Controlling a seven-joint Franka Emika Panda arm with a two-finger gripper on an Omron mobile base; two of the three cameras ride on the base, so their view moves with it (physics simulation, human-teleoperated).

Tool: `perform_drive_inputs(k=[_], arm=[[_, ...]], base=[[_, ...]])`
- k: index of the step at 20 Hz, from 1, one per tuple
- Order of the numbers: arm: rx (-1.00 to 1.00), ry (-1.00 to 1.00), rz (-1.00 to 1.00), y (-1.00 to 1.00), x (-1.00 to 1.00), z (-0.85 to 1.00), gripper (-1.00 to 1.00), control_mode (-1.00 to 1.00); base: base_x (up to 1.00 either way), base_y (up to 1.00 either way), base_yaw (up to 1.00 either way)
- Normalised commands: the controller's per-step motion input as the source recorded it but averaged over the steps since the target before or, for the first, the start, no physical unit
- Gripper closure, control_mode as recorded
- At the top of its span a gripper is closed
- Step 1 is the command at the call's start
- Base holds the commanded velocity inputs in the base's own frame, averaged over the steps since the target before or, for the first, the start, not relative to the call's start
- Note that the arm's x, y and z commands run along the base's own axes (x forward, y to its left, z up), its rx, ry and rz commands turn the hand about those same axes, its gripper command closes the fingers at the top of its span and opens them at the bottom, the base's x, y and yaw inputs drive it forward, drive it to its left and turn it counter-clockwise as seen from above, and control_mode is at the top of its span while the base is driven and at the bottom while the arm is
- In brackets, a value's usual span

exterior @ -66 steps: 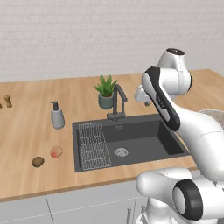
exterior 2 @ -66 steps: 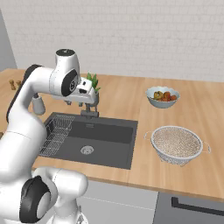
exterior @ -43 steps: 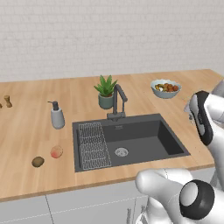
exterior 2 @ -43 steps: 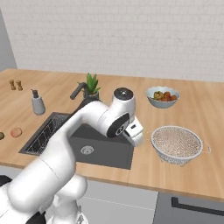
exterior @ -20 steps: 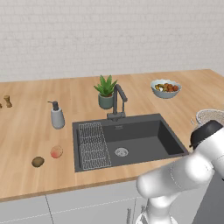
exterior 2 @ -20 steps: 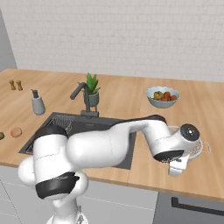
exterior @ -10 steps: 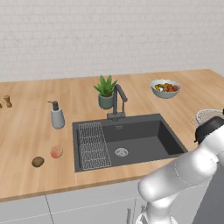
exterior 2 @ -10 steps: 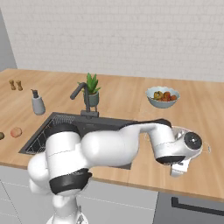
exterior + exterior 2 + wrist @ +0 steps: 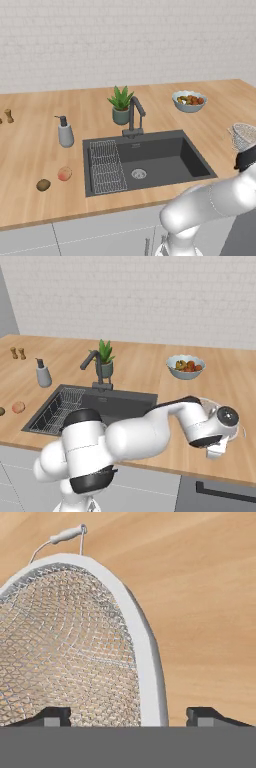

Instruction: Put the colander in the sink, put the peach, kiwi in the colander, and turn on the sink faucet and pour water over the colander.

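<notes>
The colander (image 9: 65, 637) is a silvery wire-mesh bowl with a white rim, standing on the wooden counter right of the sink (image 9: 170, 161). It also sits at the right edge of the left base view, colander (image 9: 244, 135). My gripper (image 9: 127, 717) is open and straddles its rim, one fingertip (image 9: 51, 716) inside the mesh, the other over the counter. In the right base view my gripper (image 9: 216, 450) covers most of the colander (image 9: 211, 403). The peach (image 9: 64, 173) and kiwi (image 9: 43, 185) lie left of the sink. The faucet (image 9: 134, 114) stands behind the basin, with no water running.
A wire rack (image 9: 106, 165) lies in the sink's left part. A soap pump (image 9: 64, 133) and a potted plant (image 9: 120, 104) stand behind the sink. A pale fruit bowl (image 9: 189, 100) is at the back right. My arm (image 9: 150, 431) stretches over the counter's front edge.
The arm swung from above the sink out to the right. Over the last second the hand sank lower at the colander's near rim. The colander has tipped and shifted a little.
</notes>
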Motion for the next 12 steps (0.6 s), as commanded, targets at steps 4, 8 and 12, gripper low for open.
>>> perform_drive_inputs(k=[4,8,12], arm=[[-0.06,0.03,-0.03,0.34,0.02,-0.43,1.0,-1.0],[-0.06,0.15,-0.05,0.65,0.09,-0.46,1.0,-1.0],[-0.02,0.06,0.0,0.58,0.01,-0.18,1.0,-1.0]], base=[[0.0,0.0,0.0],[0.0,0.0,0.0],[0.0,0.0,0.0]])
